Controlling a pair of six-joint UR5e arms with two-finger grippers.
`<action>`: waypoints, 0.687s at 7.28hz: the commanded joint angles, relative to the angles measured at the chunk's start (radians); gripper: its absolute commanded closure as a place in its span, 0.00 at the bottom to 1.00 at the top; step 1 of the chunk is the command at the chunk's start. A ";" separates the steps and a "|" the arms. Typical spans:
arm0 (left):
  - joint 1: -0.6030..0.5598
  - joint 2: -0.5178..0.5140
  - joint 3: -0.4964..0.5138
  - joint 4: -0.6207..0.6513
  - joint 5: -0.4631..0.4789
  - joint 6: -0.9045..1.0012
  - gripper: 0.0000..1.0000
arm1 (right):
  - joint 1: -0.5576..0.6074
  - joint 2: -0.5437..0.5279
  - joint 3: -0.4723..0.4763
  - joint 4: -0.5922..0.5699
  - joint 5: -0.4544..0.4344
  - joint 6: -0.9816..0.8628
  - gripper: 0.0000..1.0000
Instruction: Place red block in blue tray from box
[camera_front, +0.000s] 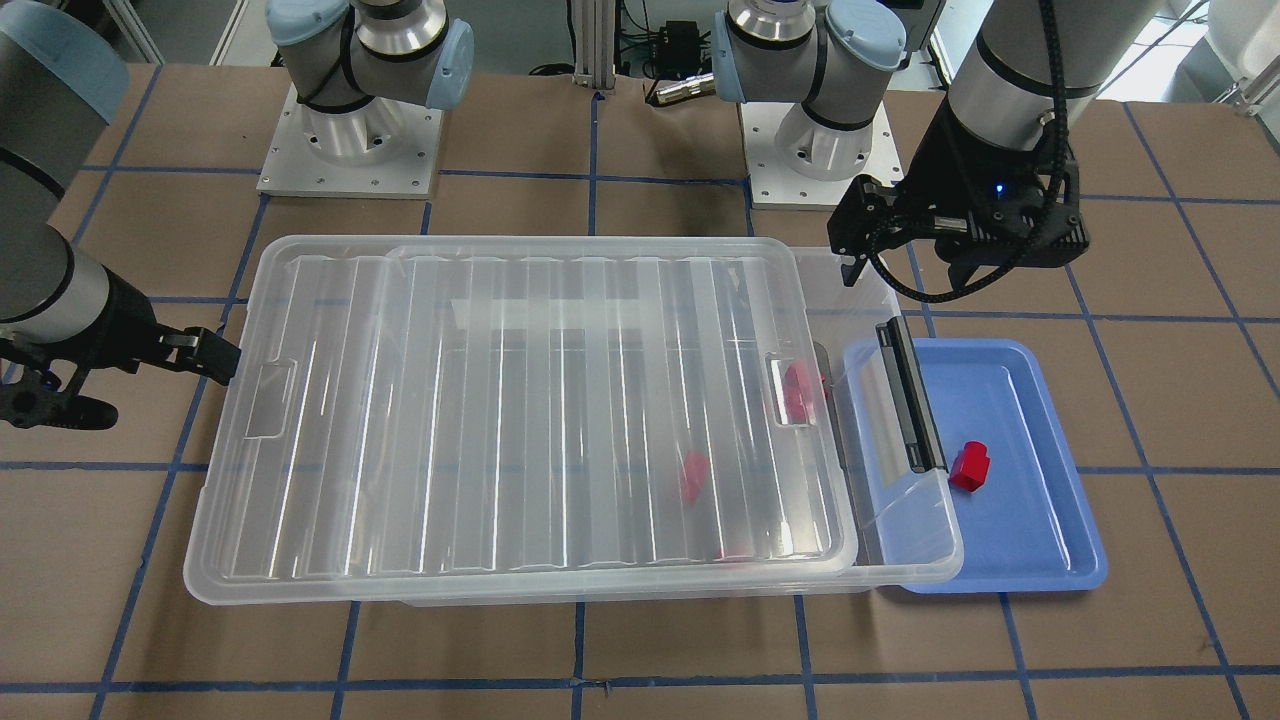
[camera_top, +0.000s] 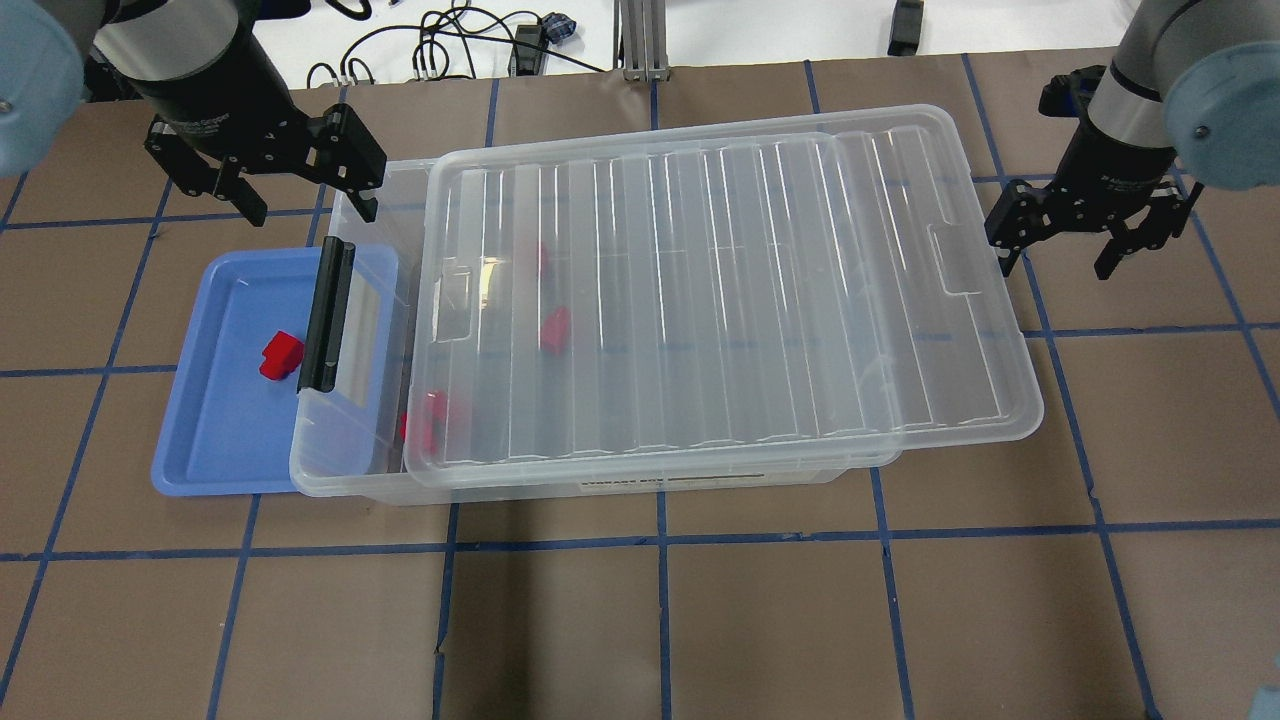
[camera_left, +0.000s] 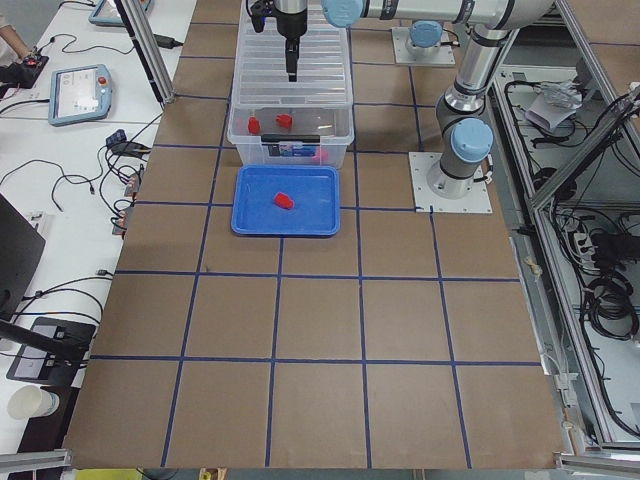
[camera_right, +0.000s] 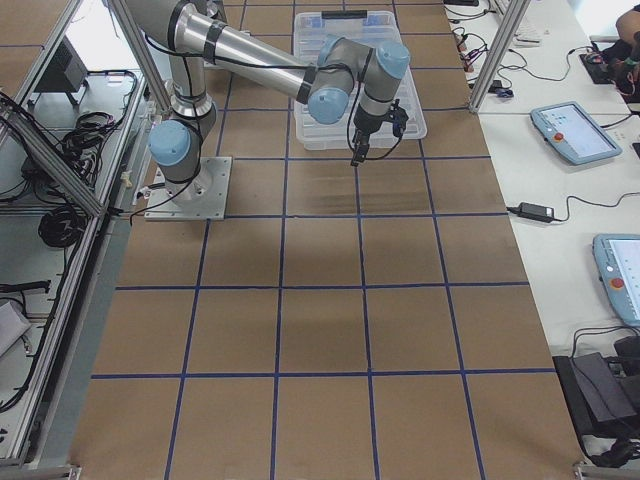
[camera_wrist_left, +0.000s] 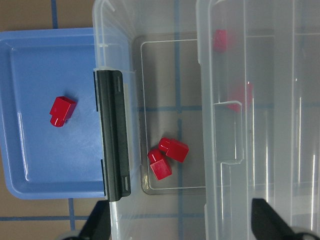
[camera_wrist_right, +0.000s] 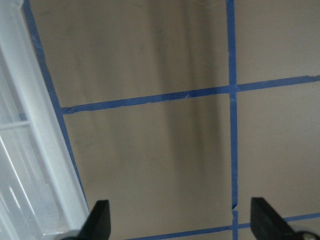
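Overhead exterior gives us the near ground first: the table (camera_top: 700, 620), then the box (camera_top: 620, 482) lying lengthwise across it. Its lid (camera_top: 720, 290) sits shifted toward our right, overhanging that end and leaving the left end uncovered. In that open strip, toward the near side, a pair of blocks (camera_wrist_left: 167, 155) lies on the box floor, touching each other, as our left wrist view shows plainly. We see two more blocks (camera_top: 555, 330) dimly through the lid farther in. Just left of the box, the tray (camera_top: 200, 440) lies flat on the table, and the box's left rim with its black latch (camera_top: 326, 315) overhangs the tray's right edge. The red block (camera_top: 281, 355) lies inside the tray, on its floor, just beside the latch and apart from the tray's rim, with nothing holding it. Farther back, our left gripper (camera_top: 310, 212) hangs above the far left corner of the box, jaws spread wide and empty. Our right gripper (camera_top: 1055, 265) hovers off the box's right end over the table, jaws likewise spread, gripping nothing.
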 joint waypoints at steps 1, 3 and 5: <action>0.003 0.003 0.002 -0.001 0.001 0.001 0.00 | 0.067 0.000 0.000 0.002 0.024 0.098 0.00; 0.006 0.005 -0.010 -0.003 0.003 0.001 0.00 | 0.128 0.001 0.000 -0.001 0.027 0.153 0.00; 0.003 -0.015 -0.003 0.002 0.001 0.000 0.00 | 0.135 0.000 0.000 0.001 0.029 0.163 0.00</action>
